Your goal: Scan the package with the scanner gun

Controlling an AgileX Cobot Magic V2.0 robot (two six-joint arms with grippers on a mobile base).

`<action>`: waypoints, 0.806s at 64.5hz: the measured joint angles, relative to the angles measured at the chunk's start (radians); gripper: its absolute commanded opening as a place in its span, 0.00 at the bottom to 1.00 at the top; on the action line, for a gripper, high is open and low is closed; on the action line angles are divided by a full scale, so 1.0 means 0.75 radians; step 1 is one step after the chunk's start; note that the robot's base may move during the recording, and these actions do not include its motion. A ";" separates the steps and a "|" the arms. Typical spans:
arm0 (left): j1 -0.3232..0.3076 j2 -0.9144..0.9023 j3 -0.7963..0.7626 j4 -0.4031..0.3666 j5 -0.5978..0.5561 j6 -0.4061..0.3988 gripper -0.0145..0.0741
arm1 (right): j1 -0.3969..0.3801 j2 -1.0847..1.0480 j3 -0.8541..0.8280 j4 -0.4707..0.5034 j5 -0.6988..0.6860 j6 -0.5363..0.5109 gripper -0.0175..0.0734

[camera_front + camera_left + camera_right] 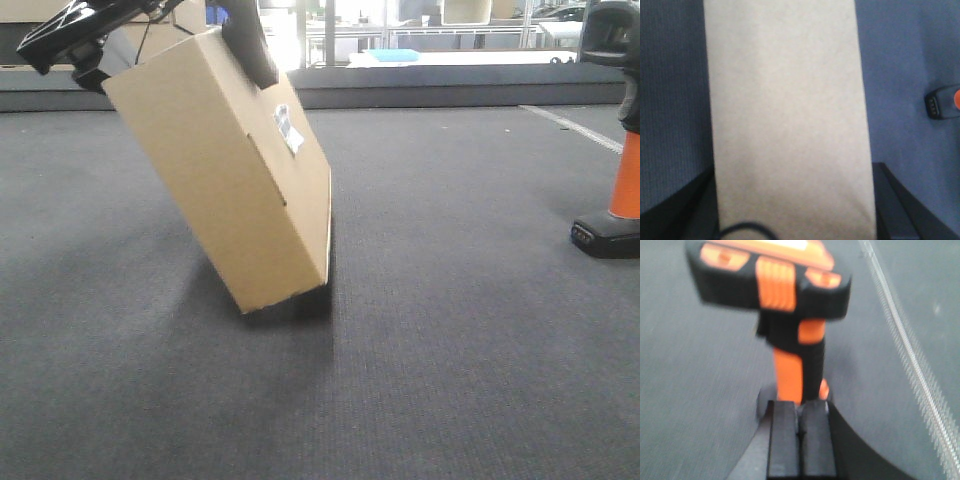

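The package (225,165) is a plain brown box with a small white label (288,128) on its broad face. It leans tilted, with its lower corner on the grey carpet. My left gripper (175,55) is shut on its upper end, with a black finger (250,40) on each side. In the left wrist view the box (787,110) fills the space between the fingers (892,200) of my left gripper (794,170). The scanner gun (615,190) stands upright on its black base at the right edge. My right gripper (799,404) has its pads together, its tips still short of the scanner's orange handle (790,370).
Grey carpet covers the floor. A white line (570,125) crosses it at the far right and also shows in the right wrist view (905,355). A low dark ledge (450,85) runs along the back, with tables behind it. The scanner's base shows in the left wrist view (942,102).
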 measured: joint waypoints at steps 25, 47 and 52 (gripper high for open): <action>0.017 0.064 0.000 0.001 -0.056 0.000 0.04 | 0.000 0.343 0.190 -0.096 -0.790 0.122 0.01; 0.017 0.070 0.000 0.001 -0.093 0.000 0.04 | 0.000 0.678 0.191 -0.165 -1.169 0.293 0.01; 0.017 0.070 0.000 0.003 -0.095 0.000 0.04 | 0.000 0.720 0.183 -0.170 -1.191 0.326 0.04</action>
